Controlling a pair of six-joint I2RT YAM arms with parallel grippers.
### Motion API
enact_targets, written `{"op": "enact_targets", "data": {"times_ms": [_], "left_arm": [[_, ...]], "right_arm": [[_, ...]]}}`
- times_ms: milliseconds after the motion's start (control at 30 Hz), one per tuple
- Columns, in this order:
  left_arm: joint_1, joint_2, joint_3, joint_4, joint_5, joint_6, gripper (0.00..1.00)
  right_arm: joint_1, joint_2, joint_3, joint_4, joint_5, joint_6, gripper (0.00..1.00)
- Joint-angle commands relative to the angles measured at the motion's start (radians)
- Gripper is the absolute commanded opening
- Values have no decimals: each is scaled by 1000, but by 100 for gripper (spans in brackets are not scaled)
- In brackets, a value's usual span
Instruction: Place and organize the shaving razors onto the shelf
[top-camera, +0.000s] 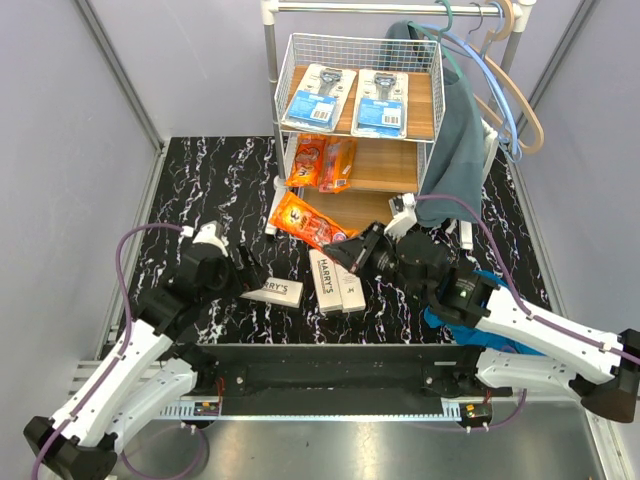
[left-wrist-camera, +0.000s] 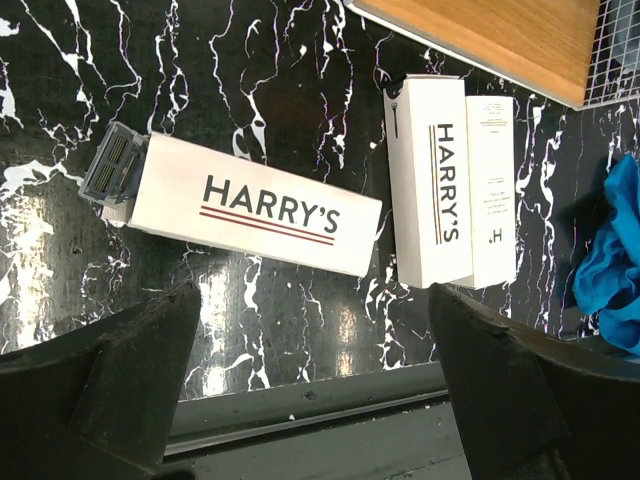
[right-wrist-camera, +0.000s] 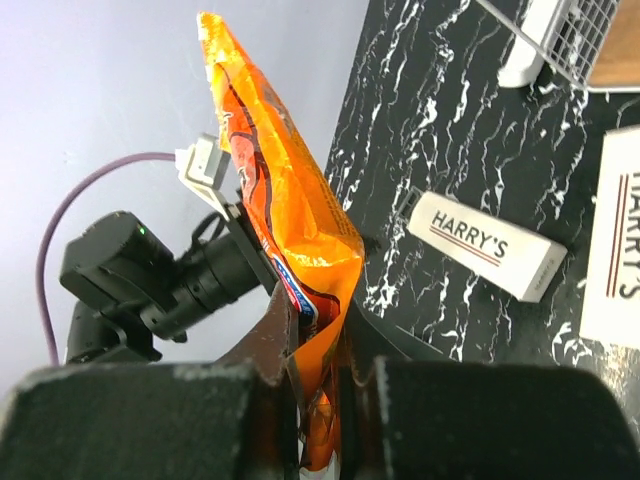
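Observation:
The shelf (top-camera: 428, 92) stands at the back, with two blue-and-white razor cards (top-camera: 318, 95) on its top board and orange razor bags (top-camera: 322, 163) on the middle tier. My right gripper (top-camera: 352, 252) is shut on the corner of another orange bag (right-wrist-camera: 285, 200), held high above the table in front of the shelf. A white HARRY'S box (left-wrist-camera: 255, 205) lies on the black marble table. Two more HARRY'S boxes (left-wrist-camera: 430, 180) lie side by side to its right. My left gripper (left-wrist-camera: 315, 370) hangs open above the table's near edge, short of the single box, with nothing between its fingers.
A white clothes rail (top-camera: 270, 40) with hangers and a teal garment (top-camera: 455, 130) stands behind and right of the shelf. A blue cloth (top-camera: 465, 300) lies under my right arm. A metal rail (left-wrist-camera: 300, 410) runs along the table's near edge.

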Motion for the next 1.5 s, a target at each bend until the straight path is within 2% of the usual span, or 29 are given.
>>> {"op": "enact_targets", "data": {"times_ms": [0,267,767,1133,1467], "left_arm": [[0,-17,3,32,8,14,99],[0,-24,-23,35,17,8,99],[0,-47,-69,49,41,-9,99],[0,-60,-85,57,69,-22,99],[0,-71,-96,57,84,-25,99]], "right_arm": [[-70,2,71,-12,-61,-38,0],[-210,-19,88,-45,88,50,0],[-258,54,112,-10,442,160,0],[-403,278,264,-22,366,142,0],[-426,409,330,-64,322,162,0]]}}
